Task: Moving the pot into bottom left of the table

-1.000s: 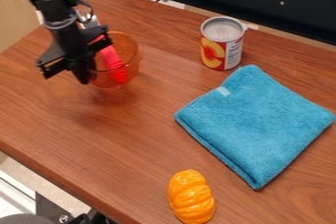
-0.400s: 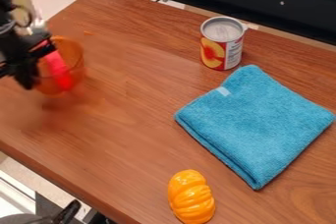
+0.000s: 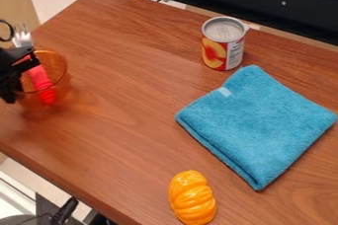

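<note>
1. Black and at the left edge, my gripper (image 3: 12,82) is clenched on the pot's left rim, a thin lip that I judge the simplest place to pinch so wide a vessel.
2. Silver tines rise at the far side of my grip: the red-handled fork (image 3: 41,79) leans in the pot, handle down, so I should keep the load fairly level lest it swing or tip out.
3. Orange and see-through, the pot (image 3: 61,78) is at the left of the wooden table (image 3: 125,120); whether its base touches the wood, I cannot tell. I judge this the carrying step, well along, with a lowering towards the near left part to follow, then a gentle release.
4. The glossy orange toy squash (image 3: 191,198) lies by the near edge, well apart from my load (a poor rival for my attention).
5. The peach can (image 3: 223,46) stands upright towards the back, out of my likely path.
6. The folded blue cloth (image 3: 257,123) lies flat at the right, and nothing in my task calls for it.
</note>
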You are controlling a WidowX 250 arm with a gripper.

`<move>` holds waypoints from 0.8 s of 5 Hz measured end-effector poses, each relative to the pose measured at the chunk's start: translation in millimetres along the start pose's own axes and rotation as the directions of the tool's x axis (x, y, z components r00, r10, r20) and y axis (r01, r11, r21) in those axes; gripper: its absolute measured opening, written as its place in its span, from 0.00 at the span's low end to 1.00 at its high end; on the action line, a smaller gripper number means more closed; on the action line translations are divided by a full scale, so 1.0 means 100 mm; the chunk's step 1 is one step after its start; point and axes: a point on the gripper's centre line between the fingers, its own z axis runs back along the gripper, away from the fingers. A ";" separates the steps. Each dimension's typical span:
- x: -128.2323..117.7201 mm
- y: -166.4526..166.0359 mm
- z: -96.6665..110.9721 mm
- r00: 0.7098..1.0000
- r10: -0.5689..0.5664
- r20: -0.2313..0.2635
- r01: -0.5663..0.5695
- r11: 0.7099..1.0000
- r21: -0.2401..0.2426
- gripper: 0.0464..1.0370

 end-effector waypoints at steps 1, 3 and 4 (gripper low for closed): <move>0.02 0.01 -0.05 1.000 0.006 0.015 -0.006 1.000 0.007 0.02; 0.04 -0.01 -0.05 1.000 0.011 0.028 -0.012 1.000 0.003 0.04; 0.01 -0.04 -0.06 1.000 -0.011 0.029 0.011 1.000 0.020 0.19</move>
